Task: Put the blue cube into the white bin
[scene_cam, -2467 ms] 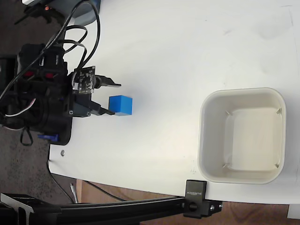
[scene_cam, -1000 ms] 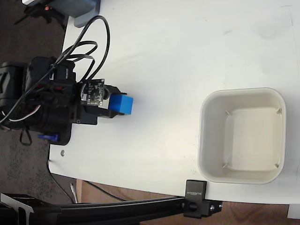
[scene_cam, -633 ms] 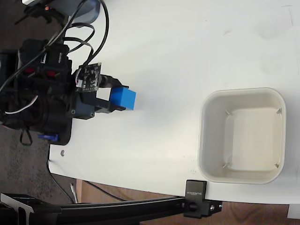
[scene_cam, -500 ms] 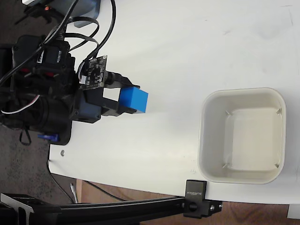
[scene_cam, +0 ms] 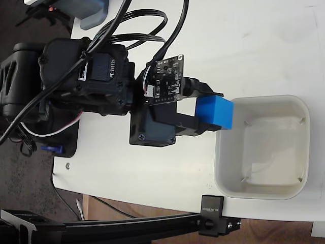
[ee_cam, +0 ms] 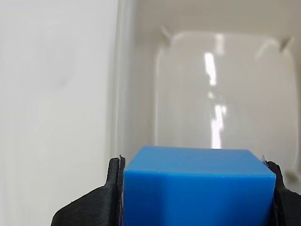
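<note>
While the black arm [scene_cam: 91, 81] reaches across the white worktop [scene_cam: 244, 46] from the left of the fixed view, its pincer [scene_cam: 216, 113] pinches the blue cube [scene_cam: 215, 113] between its two black fingers, one above and one below the cube in that view. The cube is held off the worktop, right at the left rim of the white bin [scene_cam: 262, 189], overlapping that rim in the fixed view. The bin sits at the right side of the worktop near its lower edge, its floor bare and glossy.

In the wrist view the blue cube [ee_cam: 197, 188] fills the lower middle of the picture, with a black fingertip [ee_cam: 113, 188] pressed against each of its sides. Beyond it lies the inside of the white bin [ee_cam: 136, 94], its near wall running down the picture to the left of centre, and the worktop [ee_cam: 51, 94] to the left of that.

A small circuit board [scene_cam: 165, 79] is mounted on the arm just behind the pincer, and black cables [scene_cam: 137, 30] loop over the arm. A black clamp [scene_cam: 213, 216] on a dark rail sits at the worktop's lower edge, below the bin.
</note>
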